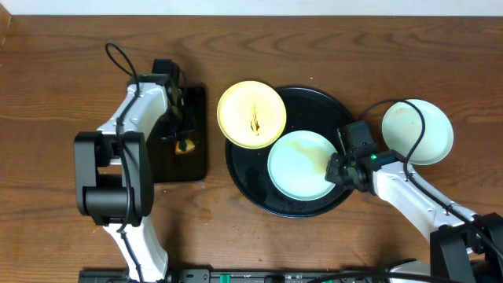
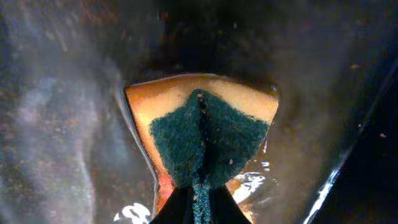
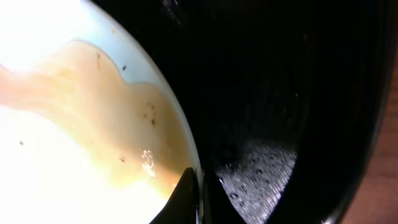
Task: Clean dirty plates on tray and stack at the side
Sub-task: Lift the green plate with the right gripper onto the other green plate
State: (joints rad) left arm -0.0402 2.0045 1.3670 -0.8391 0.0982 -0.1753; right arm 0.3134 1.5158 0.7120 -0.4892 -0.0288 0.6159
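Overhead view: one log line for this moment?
left gripper shut on sponge | right gripper shut on mint plate rim, on tray | yellow plate smeared, on tray edge | other mint plate off tray

The round glossy black tray point(image 1: 330, 106) holds one mint-aqua plate point(image 1: 299, 163), which has a tan smear along its right edge, where the right gripper point(image 1: 338, 167) pinches the rim. The pale yellow plate point(image 1: 251, 115), brown-streaked at the centre, overlaps the tray's upper-left rim. The second mint-aqua plate point(image 1: 417, 131) sits on the table point(image 1: 63, 47) just right of the tray.
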